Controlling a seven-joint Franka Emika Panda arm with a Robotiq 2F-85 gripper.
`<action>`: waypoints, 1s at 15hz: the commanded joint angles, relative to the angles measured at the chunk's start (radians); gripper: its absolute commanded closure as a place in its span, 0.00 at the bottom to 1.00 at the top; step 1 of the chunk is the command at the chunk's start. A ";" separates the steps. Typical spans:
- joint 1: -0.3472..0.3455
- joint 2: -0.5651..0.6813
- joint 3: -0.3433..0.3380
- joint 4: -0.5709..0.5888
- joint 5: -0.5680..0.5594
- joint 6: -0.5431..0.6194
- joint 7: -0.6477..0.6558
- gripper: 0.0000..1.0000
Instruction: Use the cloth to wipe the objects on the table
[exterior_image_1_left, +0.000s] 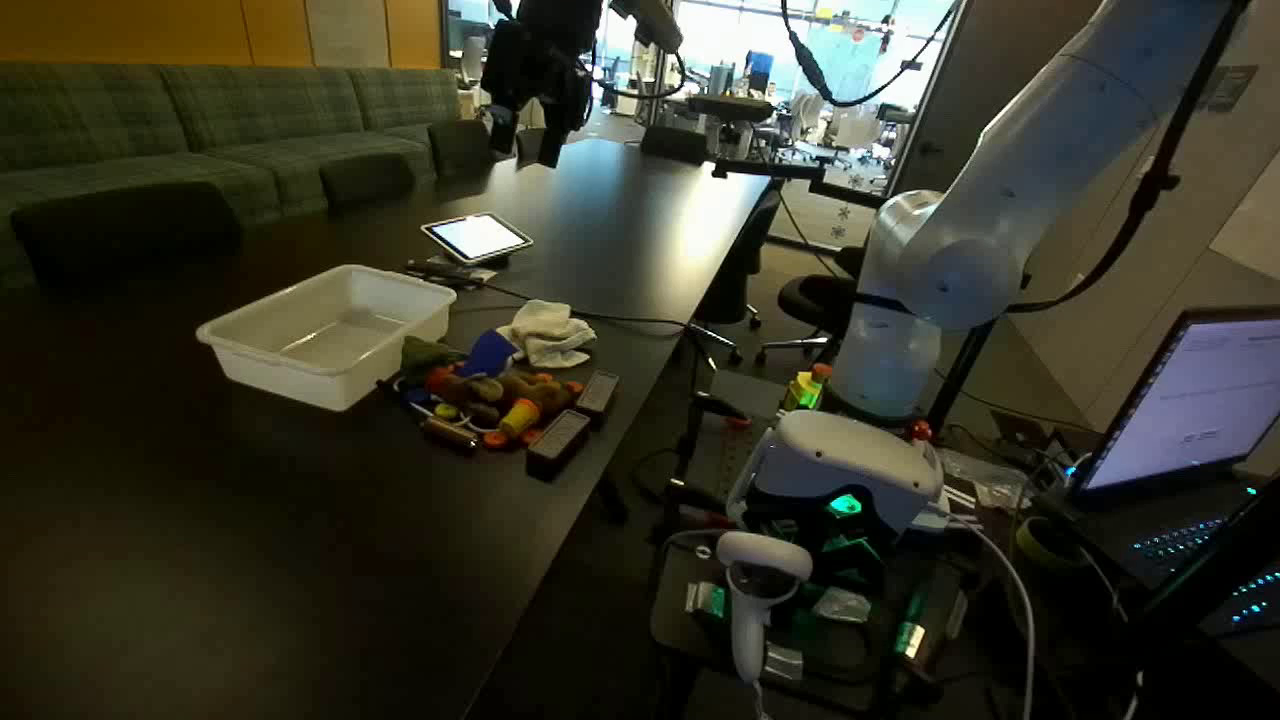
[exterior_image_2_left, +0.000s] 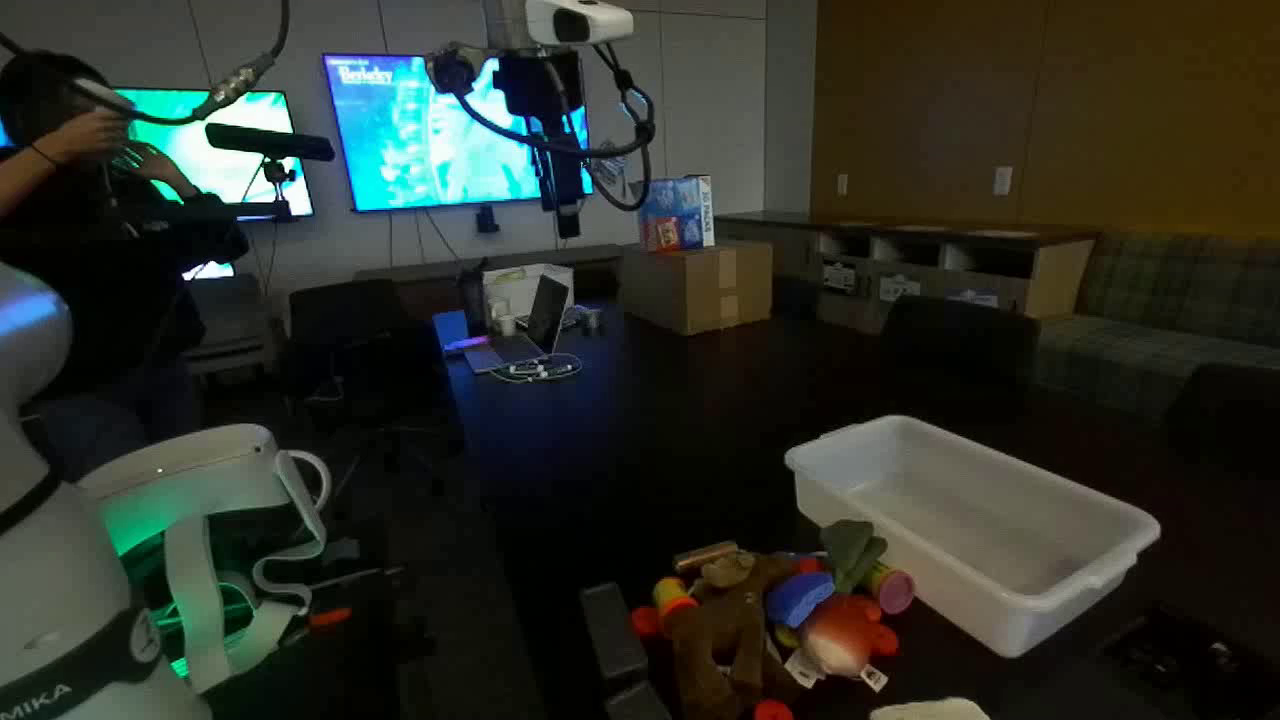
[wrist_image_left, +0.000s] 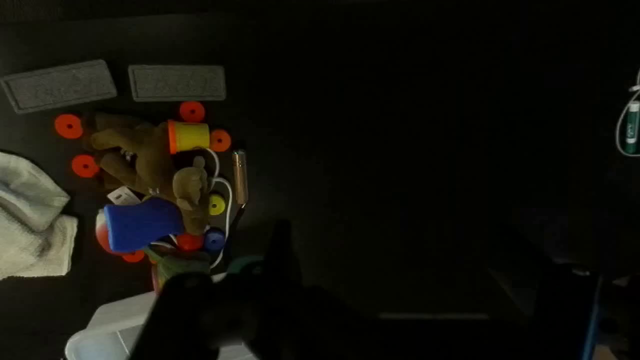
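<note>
A whitish cloth (exterior_image_1_left: 548, 335) lies crumpled on the dark table beside a pile of objects. It also shows in the wrist view (wrist_image_left: 32, 220), and its edge in an exterior view (exterior_image_2_left: 930, 710). The pile holds a brown plush toy (wrist_image_left: 150, 157), a blue item (wrist_image_left: 142, 223), a yellow cup (wrist_image_left: 192, 136), a copper-coloured cylinder (wrist_image_left: 240, 177), orange discs and a red-white toy (exterior_image_2_left: 840, 635). Two grey blocks (wrist_image_left: 177, 83) (wrist_image_left: 60, 86) lie alongside. My gripper (exterior_image_1_left: 527, 143) is high above the table, away from the pile, with its fingers apart and nothing between them.
A white bin (exterior_image_1_left: 275, 362) stands against the pile, with no contents visible. A tablet (exterior_image_1_left: 477, 237) and a cable (exterior_image_1_left: 625, 318) lie beyond it. A laptop (exterior_image_2_left: 535, 325) and a cardboard box (exterior_image_2_left: 725, 288) stand further along. A white headset (exterior_image_1_left: 850, 455) sits near the arm's base.
</note>
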 joint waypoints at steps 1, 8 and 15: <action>-0.009 0.000 0.007 0.007 0.004 -0.003 -0.003 0.00; -0.044 0.135 -0.016 0.018 -0.045 0.085 -0.061 0.00; -0.136 0.349 -0.122 -0.021 -0.139 0.315 -0.246 0.00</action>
